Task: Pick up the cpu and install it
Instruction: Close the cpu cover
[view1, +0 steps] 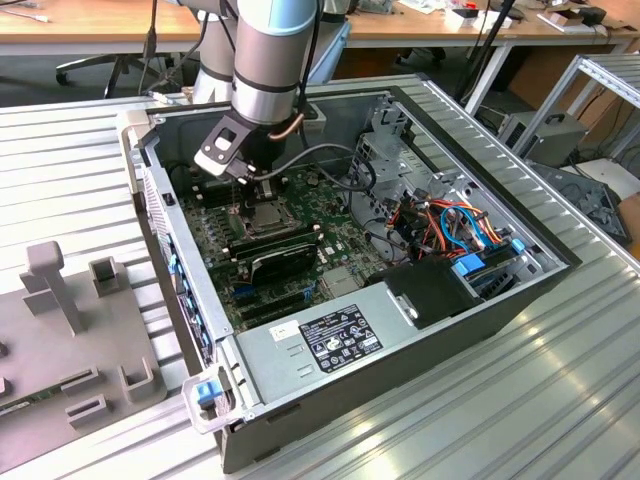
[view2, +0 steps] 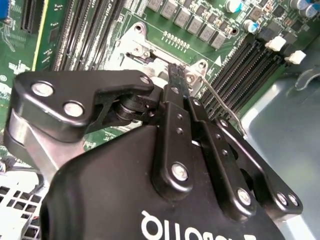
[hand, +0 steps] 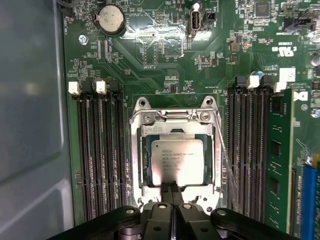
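Cpu (hand: 177, 161) in socket, hand (hand: 172, 189) beside.

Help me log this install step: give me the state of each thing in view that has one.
cpu: lying flat inside the socket frame, metal top up.
socket frame: around the cpu; lever wire raised off the board.
gripper: fingers together, tips at the cpu's edge, nothing held between them.
computer case: side open, motherboard exposed.
memory slots: mostly empty beside the socket.
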